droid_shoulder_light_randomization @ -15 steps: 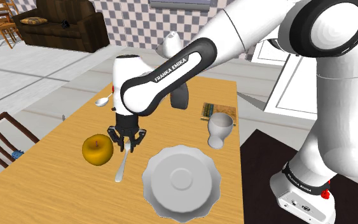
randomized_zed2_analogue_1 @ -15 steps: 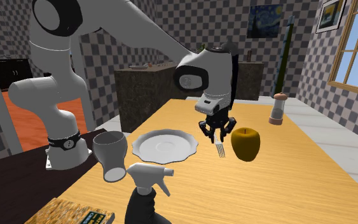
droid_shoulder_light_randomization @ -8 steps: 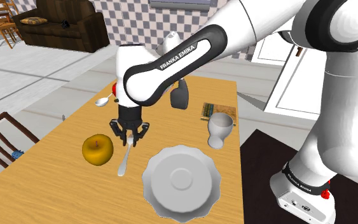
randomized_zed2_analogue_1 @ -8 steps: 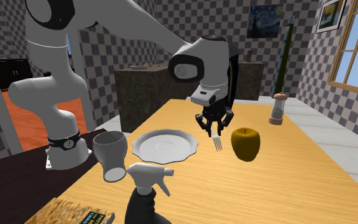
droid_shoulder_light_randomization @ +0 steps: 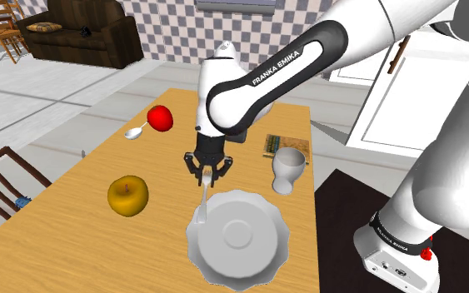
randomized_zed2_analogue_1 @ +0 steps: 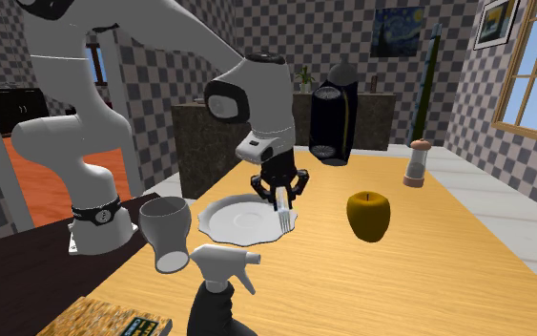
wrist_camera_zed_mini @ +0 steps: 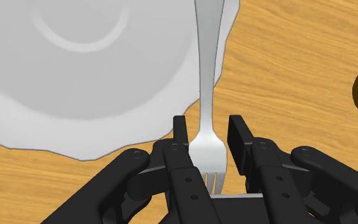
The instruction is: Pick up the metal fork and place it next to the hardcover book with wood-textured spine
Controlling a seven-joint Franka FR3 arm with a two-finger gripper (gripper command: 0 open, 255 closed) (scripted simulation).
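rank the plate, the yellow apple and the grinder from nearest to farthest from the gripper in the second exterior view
1. plate, just below the gripper and its held fork
2. yellow apple, to that view's right
3. grinder, far right at the table's edge

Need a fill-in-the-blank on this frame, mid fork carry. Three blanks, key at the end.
1. The all-black two-finger pincer is ___ on the silver metal fork.
2. The fork hangs over the edge of the white scalloped ___.
3. On the light wooden table, a small silver ___ lies beside the red round object.
Missing words: shut; plate; spoon.
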